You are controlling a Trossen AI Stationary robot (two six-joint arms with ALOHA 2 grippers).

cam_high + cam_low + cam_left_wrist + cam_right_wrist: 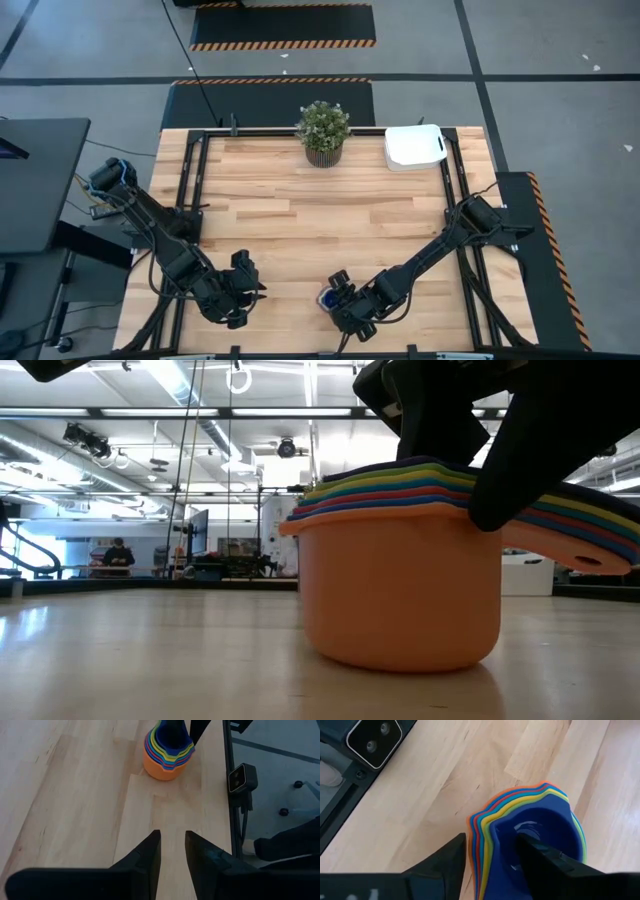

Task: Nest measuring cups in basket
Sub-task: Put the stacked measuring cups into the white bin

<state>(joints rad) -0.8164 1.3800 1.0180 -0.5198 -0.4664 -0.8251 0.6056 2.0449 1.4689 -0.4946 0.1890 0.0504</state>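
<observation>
Trouble looked most likely to come from the grip itself. The right claw (487,852) had its fingers straddling the rim of the measuring cups (530,835), one finger inside the innermost dark blue cup and the other outside the stack. The pinch looked partly closed, but I could not tell whether it had a firm hold. If it caught only the inner cup or two, a lift would probably pull those free and leave the rest sitting on the worktop (300,220). A skewed squeeze could also tip the whole stack or skid it toward the near edge, which was close by.

The cups themselves were already nested into one tidy tower: orange outermost and lowest, then blue, red, teal, yellow, green and dark blue within, their flat handles fanned together on one side. It stood upright near the worktop's near edge, a little right of the middle. The basket (414,146) sat well apart at the far right corner, beside a potted plant (322,130), so a long carry lay ahead and a loose hold could spill cups on the way.

The left claw (172,851) waited near the near-left corner, narrowly parted and holding nothing.
</observation>
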